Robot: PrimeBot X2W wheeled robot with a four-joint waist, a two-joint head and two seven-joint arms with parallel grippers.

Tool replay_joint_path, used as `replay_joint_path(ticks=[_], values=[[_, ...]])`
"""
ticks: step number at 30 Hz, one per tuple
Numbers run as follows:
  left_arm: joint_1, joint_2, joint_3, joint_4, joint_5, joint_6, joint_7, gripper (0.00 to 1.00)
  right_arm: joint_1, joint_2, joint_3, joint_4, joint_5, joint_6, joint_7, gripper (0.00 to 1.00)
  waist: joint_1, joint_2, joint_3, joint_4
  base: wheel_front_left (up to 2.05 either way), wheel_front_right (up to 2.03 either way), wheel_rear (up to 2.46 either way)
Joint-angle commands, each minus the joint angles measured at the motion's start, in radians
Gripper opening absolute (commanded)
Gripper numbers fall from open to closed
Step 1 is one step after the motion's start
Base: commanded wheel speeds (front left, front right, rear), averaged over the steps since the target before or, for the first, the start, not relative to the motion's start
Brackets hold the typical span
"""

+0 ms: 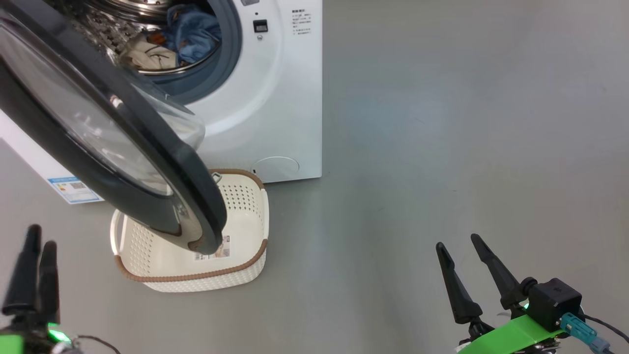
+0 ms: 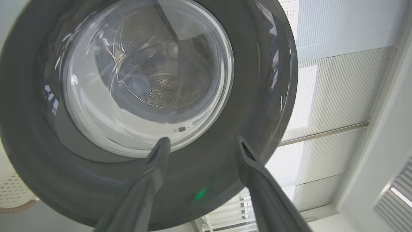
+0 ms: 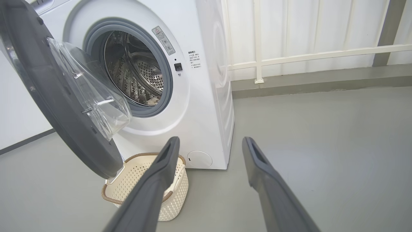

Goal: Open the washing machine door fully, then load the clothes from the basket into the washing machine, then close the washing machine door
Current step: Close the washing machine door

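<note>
Head view: the clothes (image 1: 189, 32) lie inside the washing machine (image 1: 275, 98) drum, and the basket (image 1: 245, 206) looks empty on the floor ahead of both arms' jaws, so loading seems done. The washing machine door (image 1: 88, 128) hangs partly open just beyond the left jaws, which are spread and empty, probably set to push it shut. The right jaws, also spread and empty, idle well apart.

Smooth grey floor (image 1: 467, 147). White ribbed wall panels (image 3: 305, 25) behind, crossed by a white rail (image 3: 322, 52); grey skirting (image 3: 322, 79) along the base. Grey post (image 3: 384, 32) at far right. Slatted vent (image 2: 397, 199) in left wrist view.
</note>
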Motion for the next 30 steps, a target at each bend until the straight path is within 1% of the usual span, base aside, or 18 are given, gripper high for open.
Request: replay_joint_path(ticks=[1,4,8,12,15,18,21,24,27,30], values=[[0.007,0.02,0.023,-0.036,0.051,-0.01,-0.019,1.0,-0.001,0.002,0.022,-0.029,-0.005,0.002,-0.001,1.0,0.0,0.0,-0.003,0.004,0.0,0.0,0.0],[0.035,0.035,-0.026,-0.071,0.247,-0.01,-0.126,1.0,0.002,-0.001,0.016,-0.034,-0.006,0.002,0.003,1.0,0.0,0.0,-0.006,0.008,0.0,0.0,0.0],[0.071,0.092,-0.121,-0.108,0.517,-0.01,-0.291,1.0,0.008,-0.004,0.005,-0.042,-0.01,0.002,0.009,1.0,0.0,0.0,-0.012,0.019,0.0,0.0,0.0],[0.11,0.141,-0.195,-0.091,0.785,-0.008,-0.436,1.0,0.022,-0.005,-0.002,-0.049,-0.015,0.002,0.017,1.0,0.0,0.0,-0.027,0.032,0.0,0.0,0.0],[0.131,0.148,-0.238,-0.078,0.93,0.02,-0.498,1.0,0.032,-0.005,-0.004,-0.053,-0.018,0.002,0.024,1.0,0.0,0.0,-0.038,0.038,0.0,0.0,0.0],[0.152,0.152,-0.27,-0.07,1.04,0.059,-0.536,1.0,0.042,-0.004,-0.007,-0.058,-0.019,0.002,0.028,1.0,0.0,0.0,-0.047,0.044,0.0,0.0,0.0],[0.172,0.154,-0.294,-0.062,1.115,0.096,-0.553,1.0,0.055,-0.004,-0.013,-0.063,-0.022,0.002,0.031,1.0,0.0,0.0,-0.059,0.051,0.0,0.0,0.0],[0.188,0.155,-0.308,-0.055,1.161,0.123,-0.561,1.0,0.064,-0.003,-0.02,-0.068,-0.026,0.002,0.035,1.0,0.0,0.0,-0.066,0.054,0.0,0.0,0.0],[0.199,0.157,-0.323,-0.042,1.189,0.137,-0.561,1.0,0.072,-0.002,-0.027,-0.071,-0.035,0.002,0.04,1.0,0.0,0.0,-0.076,0.056,0.0,0.0,0.0],[0.207,0.157,-0.336,-0.027,1.203,0.142,-0.566,1.0,0.08,0.0,-0.03,-0.074,-0.04,0.002,0.045,1.0,0.0,0.0,-0.091,0.055,0.0,0.0,0.0]])
